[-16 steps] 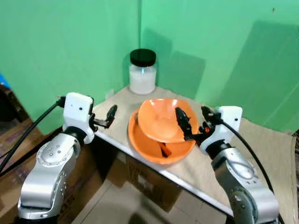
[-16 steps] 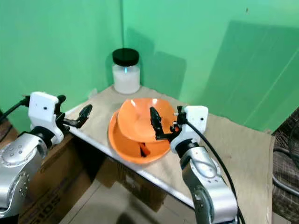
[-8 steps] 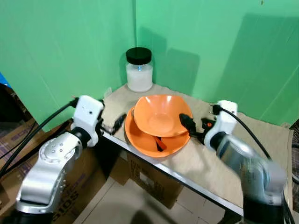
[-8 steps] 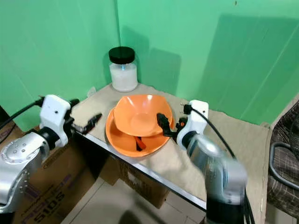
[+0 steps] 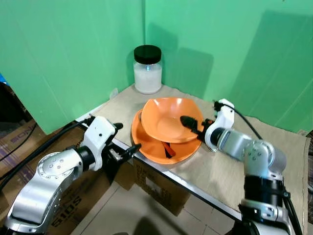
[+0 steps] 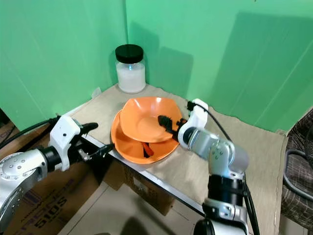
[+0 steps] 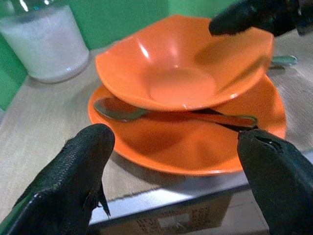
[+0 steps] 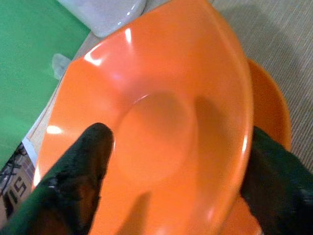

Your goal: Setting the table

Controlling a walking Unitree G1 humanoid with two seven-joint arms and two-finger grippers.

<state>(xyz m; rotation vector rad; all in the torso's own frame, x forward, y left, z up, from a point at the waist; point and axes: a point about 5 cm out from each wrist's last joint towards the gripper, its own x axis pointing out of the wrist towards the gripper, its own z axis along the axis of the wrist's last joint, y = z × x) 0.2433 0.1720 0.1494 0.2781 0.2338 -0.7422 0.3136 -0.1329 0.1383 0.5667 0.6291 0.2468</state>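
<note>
right gripper (image 5: 188, 122) spread wide over the orange bowl's (image 5: 168, 120) right rim, nothing clamped; left gripper (image 5: 124, 152) also apart, low at the table edge (image 5: 161, 172). bowl resting tilted on orange plate (image 5: 146, 149), spoon (image 7: 146, 113) beneath. best to pinch the rim squarely, then lift straight.

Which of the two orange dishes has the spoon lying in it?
The lower, wider orange plate; the spoon lies under the tilted orange bowl stacked above.

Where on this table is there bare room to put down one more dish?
Bare tabletop lies behind the right pincer, toward the green wall, and a smaller patch between the white jar with black lid and the table's left edge. The front edge is crowded: orange bowl on orange plate, a spoon between them.
</note>
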